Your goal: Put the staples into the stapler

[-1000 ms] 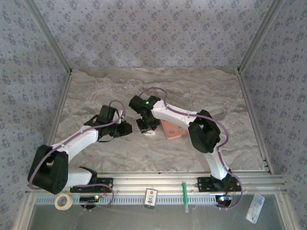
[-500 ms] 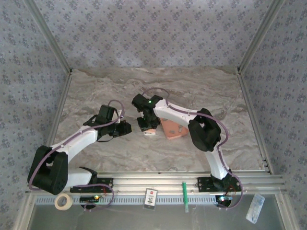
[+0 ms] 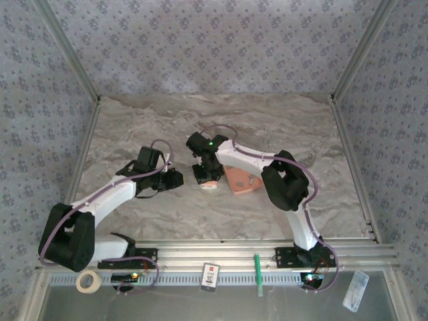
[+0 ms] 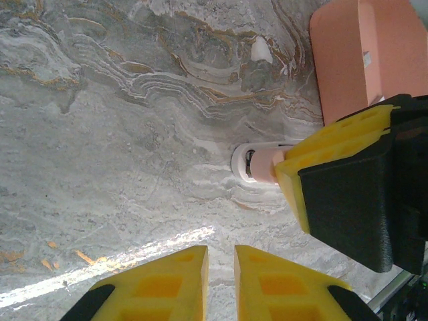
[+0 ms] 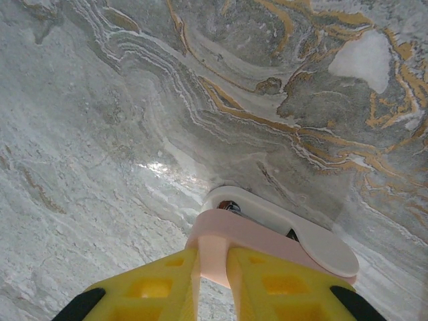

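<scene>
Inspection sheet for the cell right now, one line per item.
surface: marble-pattern table, no spills seen
job's things: stapler gripped at one end; staples too small to make out
clutter: salmon tray beside stapler; tape roll, green pen on front rail
grippers: right gripper shut on stapler; left gripper slightly open, empty
cables: purple cable looped along arms, no snag seen
surroundings: patterned walls
</scene>
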Tool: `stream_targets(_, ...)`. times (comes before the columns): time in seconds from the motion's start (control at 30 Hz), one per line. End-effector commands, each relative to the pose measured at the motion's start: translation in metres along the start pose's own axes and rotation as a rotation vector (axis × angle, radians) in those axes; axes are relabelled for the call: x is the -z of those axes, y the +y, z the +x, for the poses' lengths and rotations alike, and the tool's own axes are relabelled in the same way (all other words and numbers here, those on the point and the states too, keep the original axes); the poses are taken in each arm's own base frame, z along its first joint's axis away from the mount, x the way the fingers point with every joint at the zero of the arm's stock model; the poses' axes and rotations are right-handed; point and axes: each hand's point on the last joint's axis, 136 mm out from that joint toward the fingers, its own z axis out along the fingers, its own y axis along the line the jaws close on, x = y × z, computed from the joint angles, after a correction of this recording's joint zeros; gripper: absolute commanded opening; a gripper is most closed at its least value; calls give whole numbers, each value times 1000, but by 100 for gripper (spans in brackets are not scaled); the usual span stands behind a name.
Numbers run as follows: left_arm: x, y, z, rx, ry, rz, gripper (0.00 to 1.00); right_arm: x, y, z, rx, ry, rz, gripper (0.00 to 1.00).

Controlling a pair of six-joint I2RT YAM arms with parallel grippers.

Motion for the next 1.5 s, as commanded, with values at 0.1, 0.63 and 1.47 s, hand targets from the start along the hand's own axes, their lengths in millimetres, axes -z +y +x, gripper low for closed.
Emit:
stream_targets(0.1,1,0,0,-8,-2,7,19,-22,-23,18,-11,82,95,23)
stream_targets(0.63,1,0,2,-8,-3,15,19,-53,-38,35,-38,163,161,24)
stream_targets(1.47,1,-2,0,-5,-9,25,23,-35,-35,28,-20,120,172,25)
